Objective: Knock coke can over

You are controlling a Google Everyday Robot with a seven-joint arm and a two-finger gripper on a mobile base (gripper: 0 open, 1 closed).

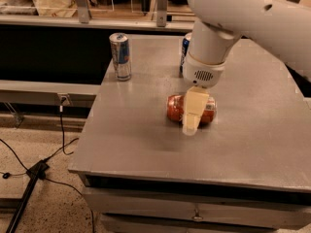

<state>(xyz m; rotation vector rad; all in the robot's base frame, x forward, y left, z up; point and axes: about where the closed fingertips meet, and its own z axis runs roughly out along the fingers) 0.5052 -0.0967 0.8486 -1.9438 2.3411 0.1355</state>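
Note:
The coke can (174, 108) is red-orange and lies on its side near the middle of the grey table (146, 144). My gripper (193, 121) hangs from the white arm and points down right in front of the can's middle. It covers the middle of the can, so only the two ends show. I cannot see whether the gripper touches the can.
A slim silver-and-blue energy drink can (120, 56) stands upright at the table's back left. A blue Pepsi can (184, 46) stands behind the arm, partly hidden. A shelf with clutter runs behind the table. Cables and a stand leg (29, 188) lie on the floor at left.

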